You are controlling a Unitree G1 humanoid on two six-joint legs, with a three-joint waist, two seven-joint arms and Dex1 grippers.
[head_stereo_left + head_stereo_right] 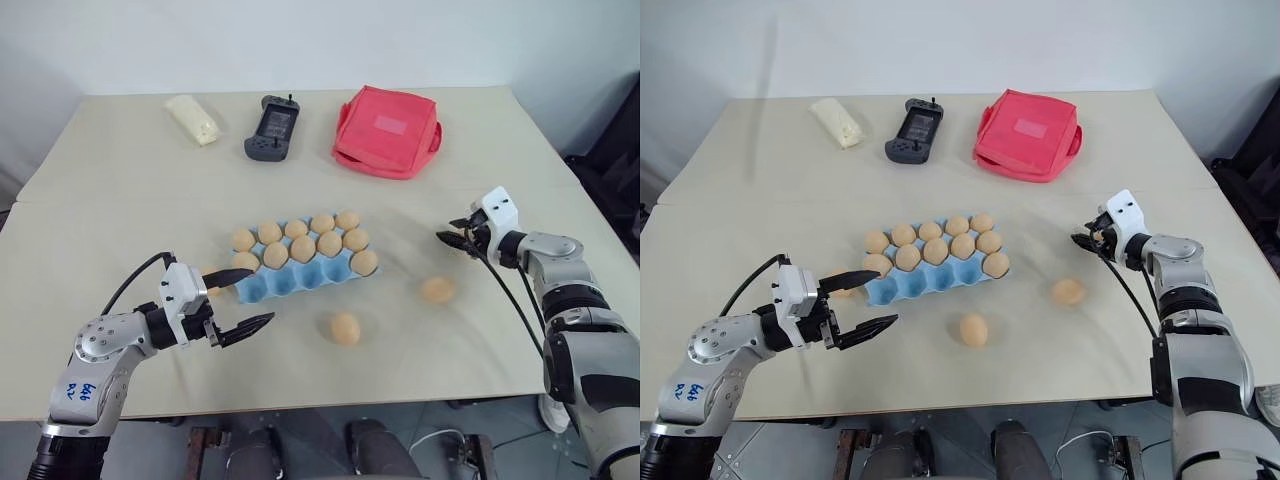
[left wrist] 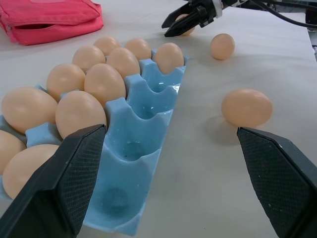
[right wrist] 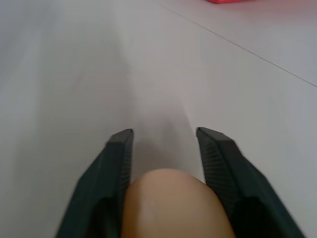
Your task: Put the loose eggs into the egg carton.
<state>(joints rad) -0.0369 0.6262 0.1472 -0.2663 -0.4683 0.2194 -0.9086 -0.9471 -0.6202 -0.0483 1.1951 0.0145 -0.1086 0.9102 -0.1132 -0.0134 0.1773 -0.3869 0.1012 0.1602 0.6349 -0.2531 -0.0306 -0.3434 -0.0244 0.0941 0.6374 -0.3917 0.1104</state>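
Pale beige worktop runs back to a plain white wall, with the light blue moulded egg carton lying near its middle. Eleven smooth tan-orange eggs fill the carton's two far rows and one end cup of the near row; the other near cups stand empty and glossy inside. Three loose eggs lie on the bare surface: one just in front of the carton, another off to its right, and one at its left end, partly hidden behind the left hand. A fourth tan egg sits clamped between the black fingers of the right hand, raised a little above the worktop right of the carton; its lower part is cut off in the right wrist view, and from the head it is mostly hidden by the fingers. The left hand hovers at the carton's left end, fingers spread wide with nothing between them. Along the far edge lie a pale cream oblong packet, a dark grey handheld controller and a red square fabric pouch.
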